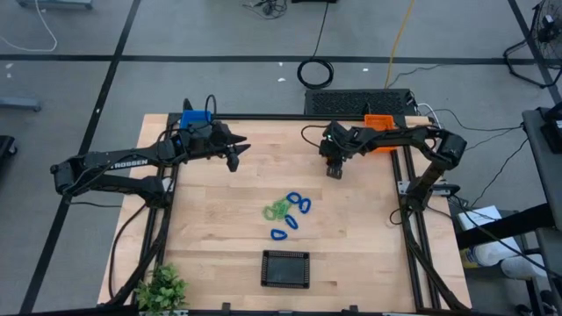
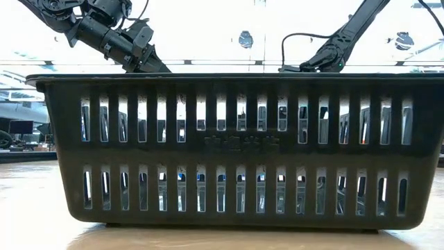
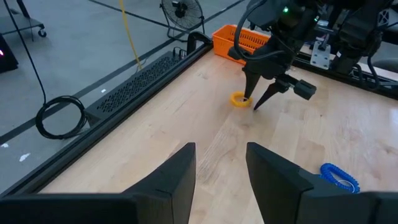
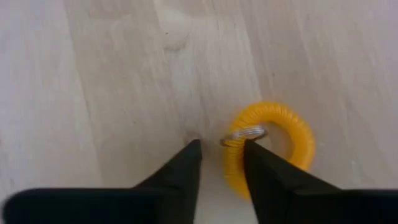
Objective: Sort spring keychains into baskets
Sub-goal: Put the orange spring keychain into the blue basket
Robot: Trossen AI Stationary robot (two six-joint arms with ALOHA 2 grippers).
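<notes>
Pale matt wooden table point(image 1: 211, 237)

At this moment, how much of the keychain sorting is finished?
Nothing visibly sorted: the black basket looks empty from above; the insides of the orange basket and blue basket cannot be judged. In hand: the right gripper is down at the table, jaws straddling one edge of the orange-yellow keychain, not lifted. Left: the blue and green keychains clustered mid-table. The left gripper waits open near the blue basket.

Grey floor point(image 1: 219, 35), coiled black cable point(image 1: 316, 72)
</notes>
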